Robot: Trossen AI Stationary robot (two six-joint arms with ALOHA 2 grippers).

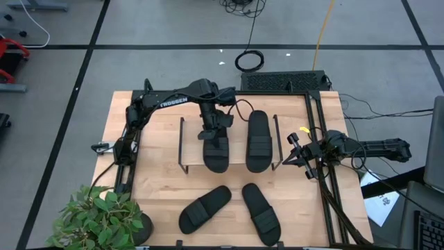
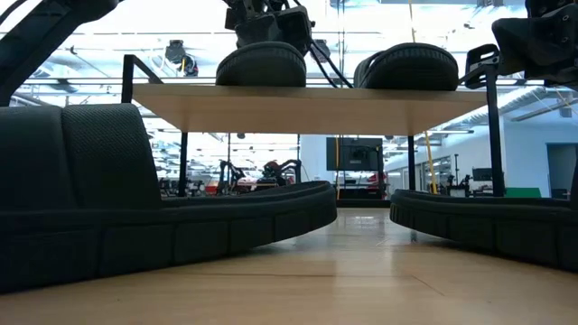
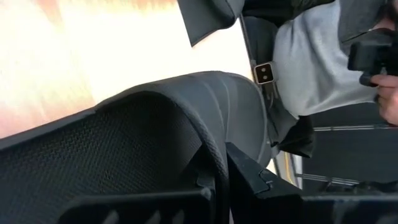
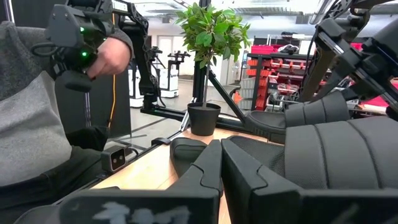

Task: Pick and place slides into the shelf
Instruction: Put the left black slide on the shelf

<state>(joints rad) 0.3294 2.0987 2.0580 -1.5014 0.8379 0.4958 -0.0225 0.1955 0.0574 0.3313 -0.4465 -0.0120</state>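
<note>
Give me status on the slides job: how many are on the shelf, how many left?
Two slides sit on the shelf top: right one placed and free, left one with the left claw closed at its strap, not yet let go. Two more lie on the table in front, untouched. Right claw waits shut beside the shelf's right end.

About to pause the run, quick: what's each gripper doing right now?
Left gripper: shut on the slide on top of the shelf.
Right gripper: shut, empty, beside the shelf.

Left gripper (image 1: 210, 133) clamped, right gripper (image 1: 294, 154) closed.
</note>
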